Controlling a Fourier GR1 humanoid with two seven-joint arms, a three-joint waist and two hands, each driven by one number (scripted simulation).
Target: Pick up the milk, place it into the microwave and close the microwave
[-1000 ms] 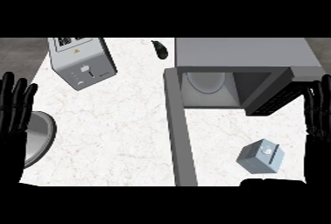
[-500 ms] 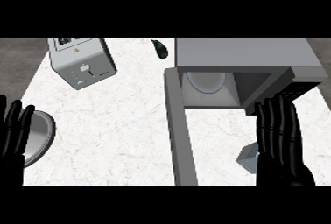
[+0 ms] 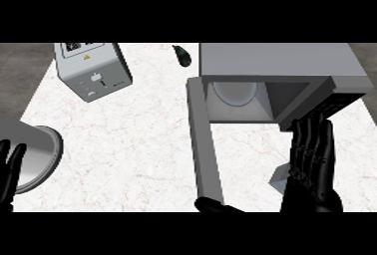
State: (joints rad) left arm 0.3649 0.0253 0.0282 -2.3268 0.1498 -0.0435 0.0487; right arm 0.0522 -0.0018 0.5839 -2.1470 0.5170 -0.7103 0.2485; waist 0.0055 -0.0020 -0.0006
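The milk carton (image 3: 281, 179) is a small pale blue box on the counter in front of the microwave; only its left corner shows, since my right hand (image 3: 310, 164) hovers over it with straight fingers pointing toward the microwave. The grey microwave (image 3: 283, 79) stands at the back right, its cavity open with a white turntable plate (image 3: 236, 93) inside. Its door (image 3: 204, 142) swings out toward me, seen edge-on as a long grey strip. My left hand (image 3: 9, 172) rests open at the left edge, fingers up.
A grey toaster (image 3: 94, 70) sits at the back left. A round metal bowl (image 3: 33, 157) lies at the left edge by my left hand. A small dark object (image 3: 182, 55) lies behind the microwave's left corner.
My right hand has come in from the right edge and now covers most of the milk carton. My left hand has sunk lower along the left edge.
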